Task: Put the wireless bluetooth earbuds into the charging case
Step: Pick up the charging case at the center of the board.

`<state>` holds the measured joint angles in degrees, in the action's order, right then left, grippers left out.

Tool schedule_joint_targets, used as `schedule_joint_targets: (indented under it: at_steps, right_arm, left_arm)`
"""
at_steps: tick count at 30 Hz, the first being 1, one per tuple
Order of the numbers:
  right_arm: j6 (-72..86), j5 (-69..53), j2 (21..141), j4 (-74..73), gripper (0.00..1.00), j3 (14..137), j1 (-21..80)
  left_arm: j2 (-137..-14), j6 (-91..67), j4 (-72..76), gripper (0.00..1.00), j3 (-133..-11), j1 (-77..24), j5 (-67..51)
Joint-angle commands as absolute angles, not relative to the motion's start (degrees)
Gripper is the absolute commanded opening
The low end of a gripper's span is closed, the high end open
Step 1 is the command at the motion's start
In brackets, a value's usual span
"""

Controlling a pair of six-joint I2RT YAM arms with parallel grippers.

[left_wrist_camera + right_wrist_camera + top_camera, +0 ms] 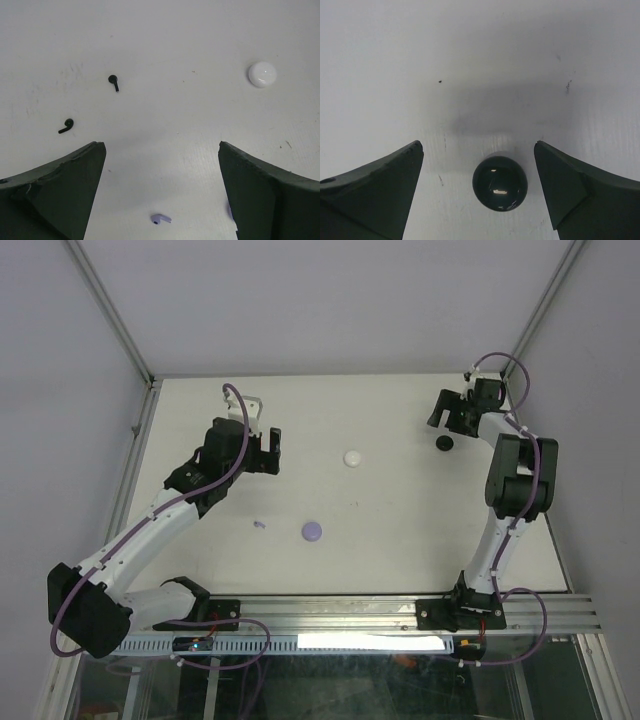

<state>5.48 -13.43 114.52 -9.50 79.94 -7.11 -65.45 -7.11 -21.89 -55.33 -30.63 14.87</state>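
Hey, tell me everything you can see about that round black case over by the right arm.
The black case is a small, round, domed shell, glossy like smooth plastic, with bright glints of light on top. It looks closed; no seam or hinge shows. It lies on the white table, toward the far right side, with no earbud beside it. It sits just beyond the spread fingers of the right gripper, which do not touch it; only the table does.

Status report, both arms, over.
Left gripper open, empty. Right gripper open near black case. Loose on table: black earbuds, lavender earbud. Nothing in the way.
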Motion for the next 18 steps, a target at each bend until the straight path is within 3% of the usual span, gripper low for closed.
schedule_joint_targets:
  at_steps: [1,7,18]
  right_arm:
    - [2.1,-20.2,117.5,-11.3,0.96,85.2,-8.0]
    - [0.5,-23.4,119.4,-13.4,0.91,84.7,-8.1]
    - [1.7,-23.9,112.5,-15.2,0.82,75.6,-8.0]
  left_arm:
    - [-64.2,-4.3,-18.2,0.99,-55.0,-30.1,15.3]
    - [-64.0,-2.7,-17.4,0.99,-54.5,-30.1,9.8]
    - [-64.1,-2.4,-17.4,0.94,-54.4,-30.1,8.8]
